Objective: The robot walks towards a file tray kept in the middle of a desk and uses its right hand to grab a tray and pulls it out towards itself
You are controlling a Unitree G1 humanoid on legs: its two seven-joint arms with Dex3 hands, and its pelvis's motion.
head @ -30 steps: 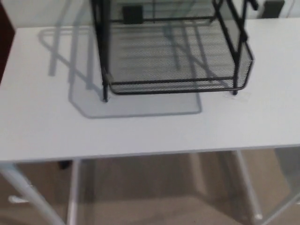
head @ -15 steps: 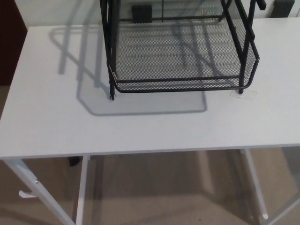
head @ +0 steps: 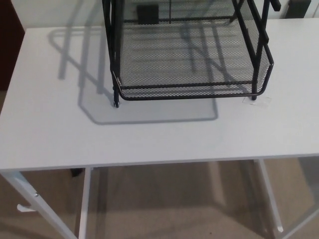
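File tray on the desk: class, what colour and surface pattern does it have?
The file tray is black wire mesh on a black frame, seen in the head view.

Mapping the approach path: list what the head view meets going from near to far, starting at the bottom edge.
Carpeted floor → white desk legs → front edge of the white desk → tray's shadow → black mesh file tray.

The file tray (head: pixel 192 59) looks like black wire mesh on thin, slightly glossy metal rods. The desk (head: pixel 149 134) top is smooth, matt white; its legs (head: pixel 82 204) white painted metal.
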